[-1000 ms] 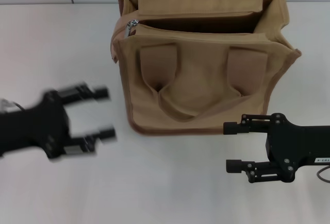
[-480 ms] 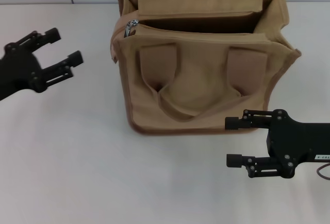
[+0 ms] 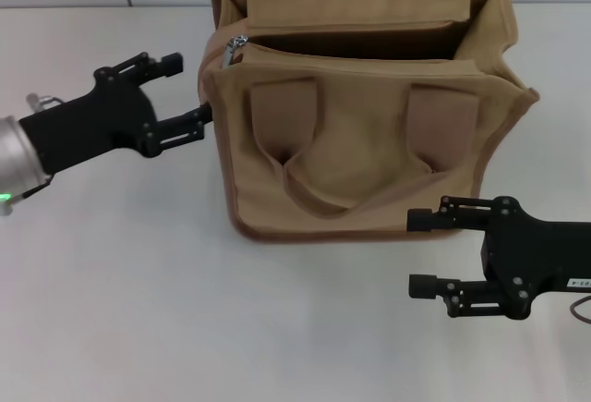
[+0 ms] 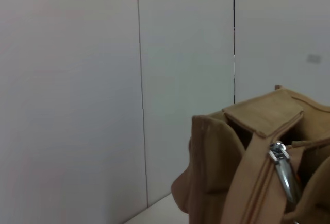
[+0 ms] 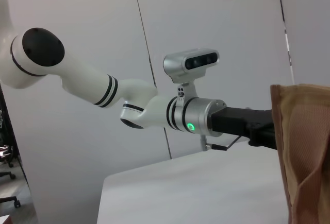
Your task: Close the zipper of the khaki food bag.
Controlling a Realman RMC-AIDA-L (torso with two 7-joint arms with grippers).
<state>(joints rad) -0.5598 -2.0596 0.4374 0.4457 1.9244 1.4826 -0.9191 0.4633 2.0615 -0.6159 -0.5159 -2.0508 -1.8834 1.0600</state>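
Your left gripper (image 3: 187, 88) reached in from the left edge of the head view, its black body angled up toward the khaki food bag (image 3: 365, 120). Its jaws stood apart, one finger higher and farther back, the other finger's tip right at the bag's left side wall; whether it touched the canvas could not be told. The bag sat upright on the white table (image 3: 138, 282), its mouth still open, with one looped strap handle (image 3: 346, 148) lying flat on the near face. The zipper (image 3: 236, 48) showed its silver slider at the bag's top left corner, just beyond your left gripper. From the left wrist view the slider and pull tab (image 4: 283, 172) hung at the end of the khaki tape, close ahead of the camera.

Your right gripper (image 3: 423, 253) lay low at the right, in front of the bag's near bottom corner, jaws apart, fingers pointing left, not touching the bag. The right wrist view caught the bag's edge (image 5: 304, 152) and the left arm (image 5: 154, 108) beyond it.

Against half a second before, your left gripper had swung right and closed most of the gap to the bag; a full second before, it was higher and nearer you. Your right gripper, the bag and the slider had barely shifted
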